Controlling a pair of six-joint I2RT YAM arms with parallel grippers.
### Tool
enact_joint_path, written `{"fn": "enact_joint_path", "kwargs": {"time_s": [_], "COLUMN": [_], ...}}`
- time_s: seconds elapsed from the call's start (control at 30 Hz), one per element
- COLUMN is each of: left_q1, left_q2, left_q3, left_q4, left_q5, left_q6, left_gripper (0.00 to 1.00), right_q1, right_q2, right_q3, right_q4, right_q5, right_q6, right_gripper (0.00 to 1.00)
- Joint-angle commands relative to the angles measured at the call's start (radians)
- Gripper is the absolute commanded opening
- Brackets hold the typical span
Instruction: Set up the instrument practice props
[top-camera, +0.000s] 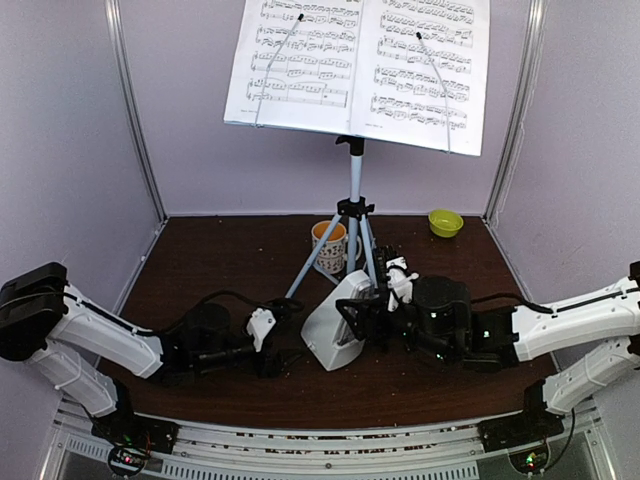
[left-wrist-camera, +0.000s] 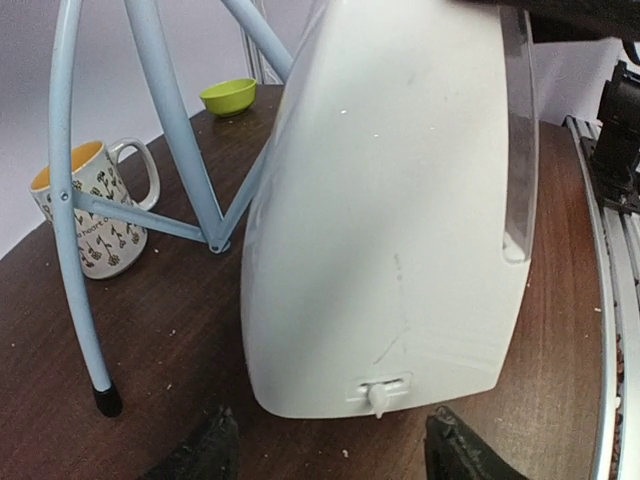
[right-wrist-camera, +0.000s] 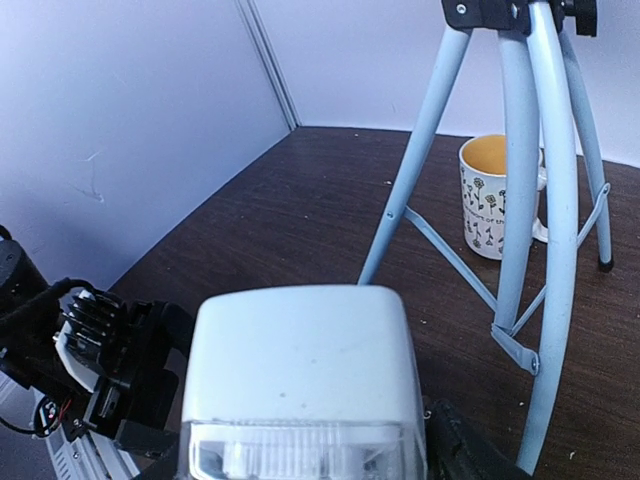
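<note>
This looks like a robot test cell in a lab. Plain lilac wall panels (top-camera: 60, 150) set in metal posts (top-camera: 135, 110) box in the space behind and to either side of the left claw (top-camera: 283, 335) and right claw (top-camera: 362, 318). Beneath both claws lies a dark wooden table (top-camera: 220, 255). Nearer than the claws, a ribbed aluminium rail (top-camera: 320, 450) carries the arm mounts, bare circuit boards (top-camera: 528, 460) with lit LEDs, and loose black cables (top-camera: 225, 294).
</note>
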Motion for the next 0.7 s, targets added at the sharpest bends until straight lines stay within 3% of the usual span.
{"fn": "enact_joint_path", "kwargs": {"time_s": [0.0,0.03,0.13,0.2,0.67], "left_q1": [-0.005,-0.005,-0.018,-0.033,-0.216], "left_q2": [-0.076,-0.096,-0.151,-0.181,-0.177], "left_q3": [-0.067,-0.084,-0.117,-0.133,0.011], "left_q4": [0.055,0.058,0.052,0.033,-0.062], "left_q5": [-0.004,-0.001,-0.011,-0.024,-0.232], "left_q6": [0.106,0.124,0.186,0.211,0.318], "left_gripper": [0.69,0.71,0.93,0.96,0.95], "right_q1": [-0.005,-0.007,-0.012,-0.017,-0.025], "right_q2": [-0.104,-0.118,-0.156,-0.178,-0.270], "right_q3": [-0.030,-0.038,-0.070,-0.090,-0.178], "right_q4": [0.207,0.213,0.242,0.261,0.386], "right_q5": [-0.073,-0.085,-0.141,-0.189,-0.360], "right_q6": [-0.092,-0.105,-0.144,-0.168,-0.232], "right_gripper": [0.04,0.04,0.00,0.00,0.00]}}
